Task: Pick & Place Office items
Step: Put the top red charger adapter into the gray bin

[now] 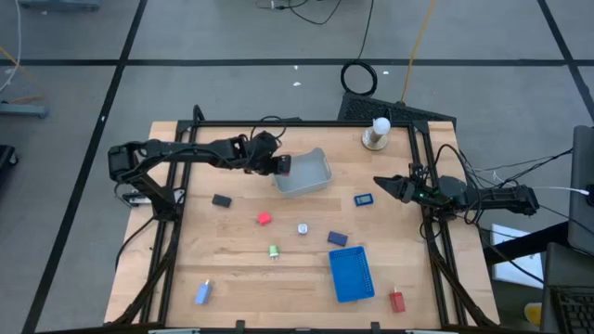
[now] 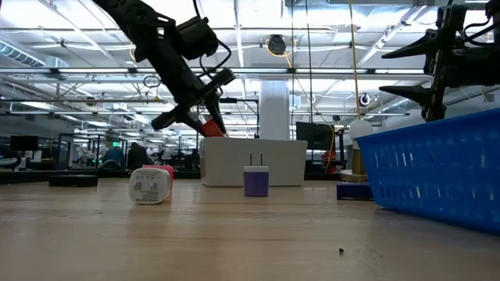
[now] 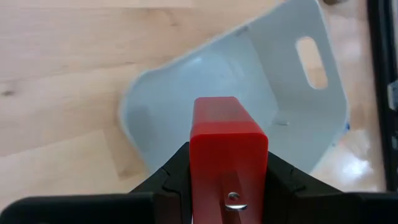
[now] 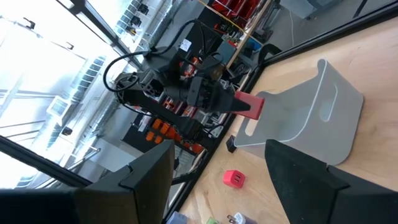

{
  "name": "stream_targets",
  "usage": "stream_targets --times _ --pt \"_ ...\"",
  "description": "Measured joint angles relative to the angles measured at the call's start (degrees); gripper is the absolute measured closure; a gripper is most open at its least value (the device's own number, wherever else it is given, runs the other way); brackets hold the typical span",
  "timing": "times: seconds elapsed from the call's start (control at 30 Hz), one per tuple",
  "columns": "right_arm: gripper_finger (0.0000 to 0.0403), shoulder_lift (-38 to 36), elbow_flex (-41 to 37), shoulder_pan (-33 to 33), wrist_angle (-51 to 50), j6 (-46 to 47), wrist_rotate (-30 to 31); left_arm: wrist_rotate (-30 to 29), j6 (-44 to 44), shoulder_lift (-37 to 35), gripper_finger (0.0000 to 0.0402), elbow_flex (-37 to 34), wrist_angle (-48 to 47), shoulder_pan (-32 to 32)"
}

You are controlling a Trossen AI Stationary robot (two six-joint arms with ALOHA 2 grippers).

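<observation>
The red block [image 3: 227, 149] sits right before my wrist camera, pinched tight in my left claw [image 3: 227, 205], whose fingers are closed hard against its two sides, and I hold it in the air just above the open mouth of the pale bin [image 3: 280, 93] on the bench [image 1: 232, 250]. My right claw [image 1: 382, 182] hangs at the bench's right edge with its fingers parted and nothing between them, while the other office items [image 1: 303, 228] lie scattered on the wood, apart from the bin.

No text can be read; the label on the white block [image 2: 148, 186] is illegible.
</observation>
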Motion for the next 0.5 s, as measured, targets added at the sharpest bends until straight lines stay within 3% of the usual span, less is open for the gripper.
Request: stream_targets --times 0.27,0.5 --pt "0.0161 0.0 0.0 0.01 0.0 0.03 -0.17 -2.18 -1.17 0.0 0.0283 0.0 -0.43 0.0" --pt "0.0161 0.0 0.01 0.0 0.07 0.04 -0.21 -1.82 0.2 0.0 0.0174 0.0 -0.06 0.0"
